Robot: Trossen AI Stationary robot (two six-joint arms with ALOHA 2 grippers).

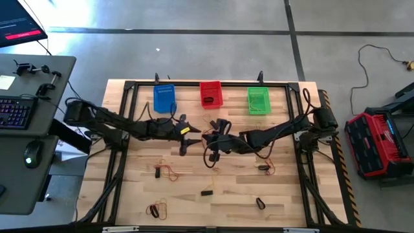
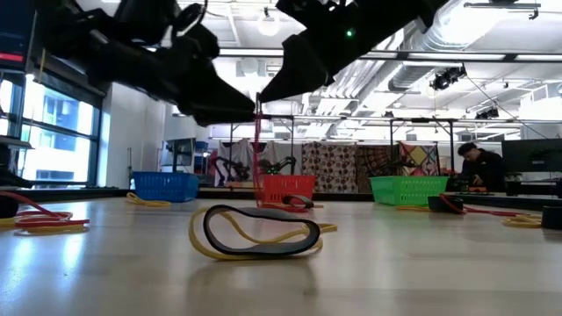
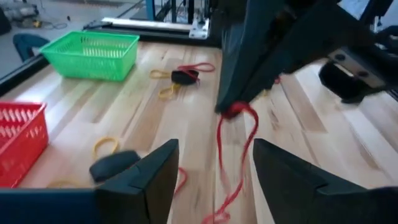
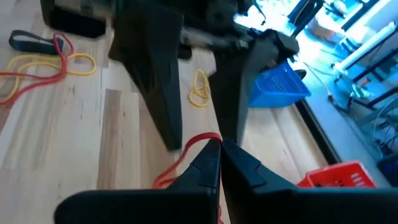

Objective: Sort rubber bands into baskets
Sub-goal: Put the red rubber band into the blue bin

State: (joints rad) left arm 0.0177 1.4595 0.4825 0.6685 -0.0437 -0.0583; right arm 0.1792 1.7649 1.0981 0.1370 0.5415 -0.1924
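Note:
A red rubber band [image 3: 239, 134] hangs from my right gripper [image 4: 219, 152], which is shut on it above the table's middle [image 1: 210, 139]. In the low view the red band [image 2: 257, 162] shows as a thin upright line. My left gripper [image 3: 214, 177] is open. It faces the right gripper from the left, and its fingers [image 4: 158, 93] stand on either side of the hanging band without touching it. The blue basket [image 1: 164, 98], red basket [image 1: 210, 94] and green basket [image 1: 259, 100] stand in a row by the far edge. More bands lie loose on the table [image 1: 165, 171]. My right gripper pinches the red band's top end [image 3: 231, 112] between its two fingertips, which point slanting down. The band hangs slack below them, and its lower end [image 3: 219, 214] reaches down to the table.
A black band on a yellow one [image 2: 255, 233] lies near the front edge. Other black, yellow and red bands are scattered over the near half [image 1: 207, 192], [image 1: 260, 204], [image 1: 157, 209], [image 1: 265, 168]. A black frame [image 1: 123, 116] borders the table. A person [image 2: 479, 167] sits far behind.

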